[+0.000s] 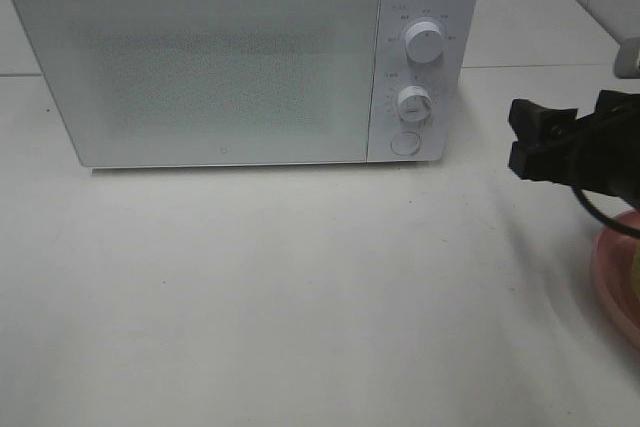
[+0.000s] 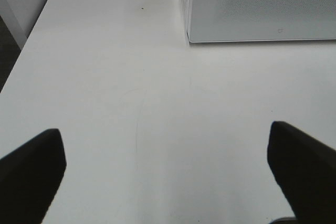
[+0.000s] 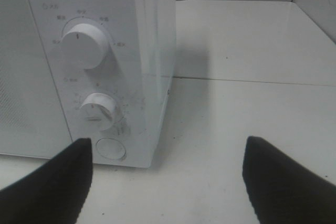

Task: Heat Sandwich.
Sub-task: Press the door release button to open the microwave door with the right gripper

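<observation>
— While the white boxy microwave (image 1: 200, 67) stands shut on the tabletop (image 1: 300, 297), where's the sandwich (image 1: 636, 269)?
— Yellowish sliver on the round pink plate (image 1: 608, 282), far right; heading unreadable; left jaws, right jaws spread, empty.

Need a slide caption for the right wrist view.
Open right gripper faces the microwave panel: upper knob, lower knob, round button below.

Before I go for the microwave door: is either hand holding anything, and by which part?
Nothing is held. Both are open and empty: the left hand above the white table, the right hand facing the microwave.
</observation>
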